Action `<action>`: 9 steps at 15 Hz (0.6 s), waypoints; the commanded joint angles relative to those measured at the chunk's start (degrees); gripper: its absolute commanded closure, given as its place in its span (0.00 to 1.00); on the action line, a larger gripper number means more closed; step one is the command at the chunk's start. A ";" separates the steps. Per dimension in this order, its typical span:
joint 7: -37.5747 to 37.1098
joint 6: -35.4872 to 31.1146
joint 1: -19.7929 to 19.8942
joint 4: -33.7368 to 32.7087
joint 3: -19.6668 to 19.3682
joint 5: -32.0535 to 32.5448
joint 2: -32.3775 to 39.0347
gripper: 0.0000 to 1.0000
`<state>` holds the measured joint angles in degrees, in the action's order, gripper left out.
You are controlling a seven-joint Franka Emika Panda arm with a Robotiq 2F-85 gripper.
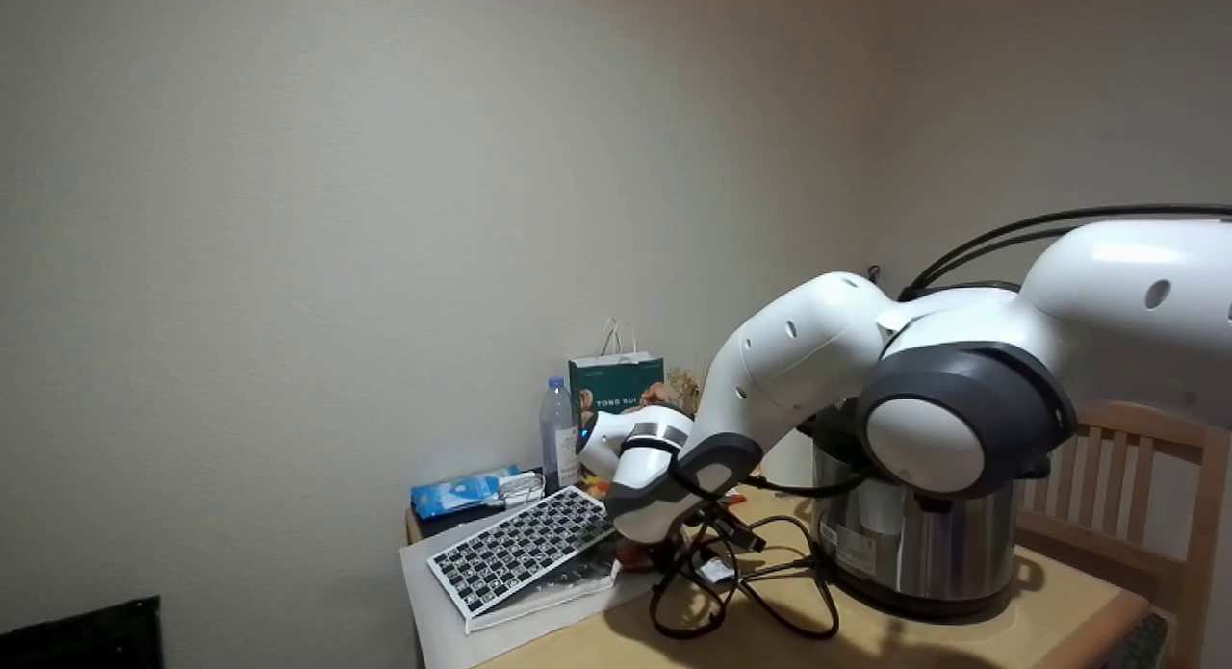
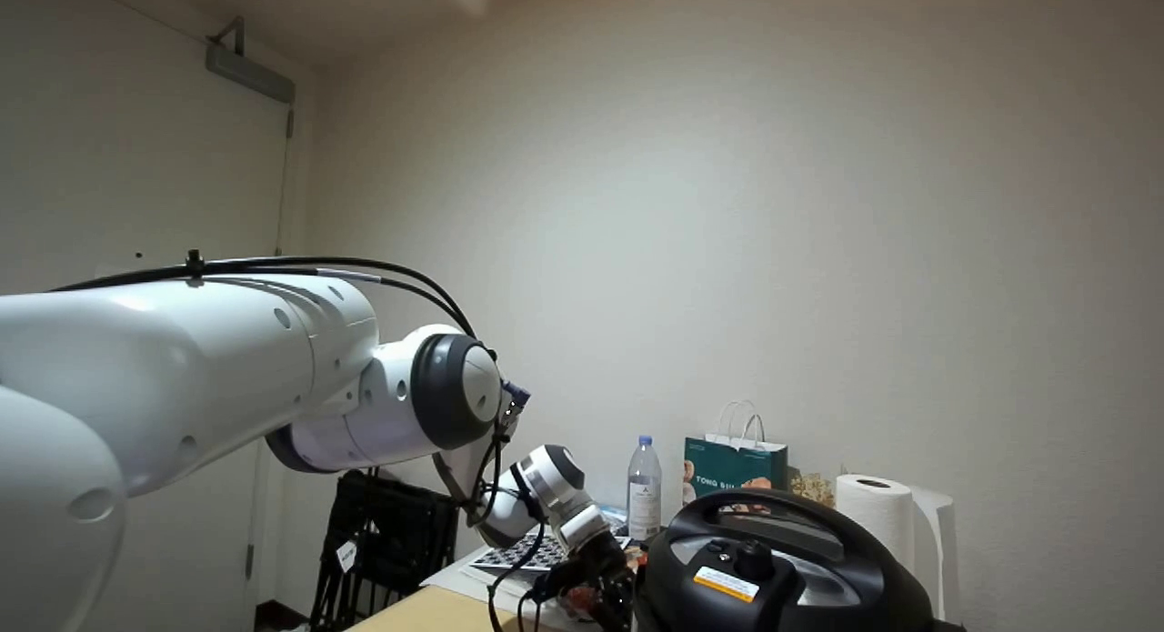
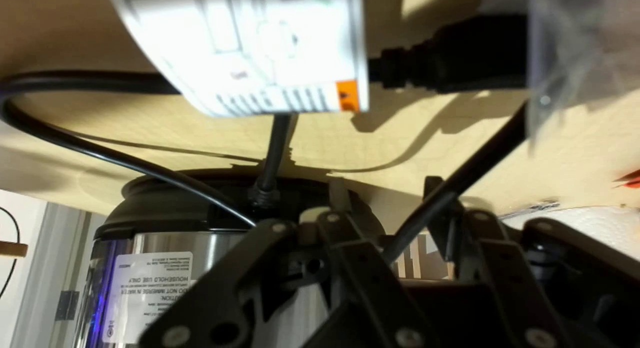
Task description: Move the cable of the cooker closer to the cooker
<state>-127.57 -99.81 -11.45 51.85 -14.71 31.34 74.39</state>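
Observation:
The cooker (image 1: 924, 553), silver with a black lid and base, stands on the table. Its lid shows in an exterior view (image 2: 791, 568), and its labelled side appears upside down in the wrist view (image 3: 150, 288). The black cable (image 1: 685, 634) lies in loose loops beside it. In the wrist view the cable (image 3: 100, 151) joins the cooker's base and carries a white paper tag (image 3: 260, 52). My gripper (image 3: 387, 203) is open; a stretch of cable runs diagonally through the gap between its fingers. In an exterior view the gripper (image 2: 607, 586) is low beside the cooker.
A black-and-white checkered board (image 1: 525, 549) lies on the table with clear plastic under it. A bottle (image 1: 558, 438), a green bag (image 1: 616, 380) and a blue packet (image 1: 457, 494) stand behind. A paper-towel roll (image 2: 875, 523) is behind the cooker. A wooden chair (image 1: 1121, 525) is beyond.

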 commanded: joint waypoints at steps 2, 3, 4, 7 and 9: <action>6.06 1.46 -0.43 4.78 0.93 0.65 -4.12 0.87; 9.92 0.79 -0.26 6.52 1.44 1.18 -5.44 0.94; 12.53 -0.51 -0.03 7.91 1.42 1.88 -6.30 0.97; 21.16 -4.01 1.58 11.60 0.97 3.30 -7.96 0.96; 26.83 -6.92 3.10 14.37 -0.02 5.15 -8.86 0.96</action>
<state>-108.71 -101.65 -10.83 58.07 -14.32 33.41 69.92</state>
